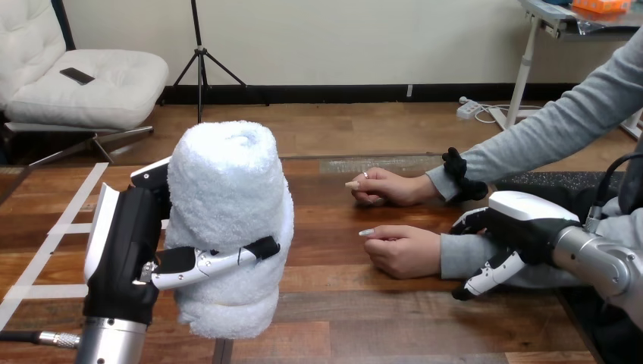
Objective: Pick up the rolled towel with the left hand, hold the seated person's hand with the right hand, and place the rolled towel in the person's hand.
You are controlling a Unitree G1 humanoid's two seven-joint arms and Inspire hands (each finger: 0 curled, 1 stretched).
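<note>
— White terry: is that the rolled towel (227,205)?
— Yes. It stands upright at the view's left, in the robot's left hand (125,239).
— How does that hand have it?
— Clamped. The thumb (220,262) curls across the front of the roll and the palm lies against its side. The top of the roll rises above the hand and the bottom hangs below it.
— Is the towel resting on the wooden table (341,318)?
— I cannot tell whether its lower end touches the wood.
— And the right hand (523,220)?
— It is at the view's right, lying over the grey sleeve (455,254) of the person's nearer arm, just behind the wrist. Whether it grips the arm or only sits over it, I cannot tell.
— Where are the person's hands?
— Both rest on the table, loosely curled. The nearer hand (402,250) lies palm down, just ahead of the robot's right hand. The farther hand (390,187) lies beyond it, close by but apart.
— How far is the towel from them?
— Well apart, with bare wood between the roll and both hands.
</note>
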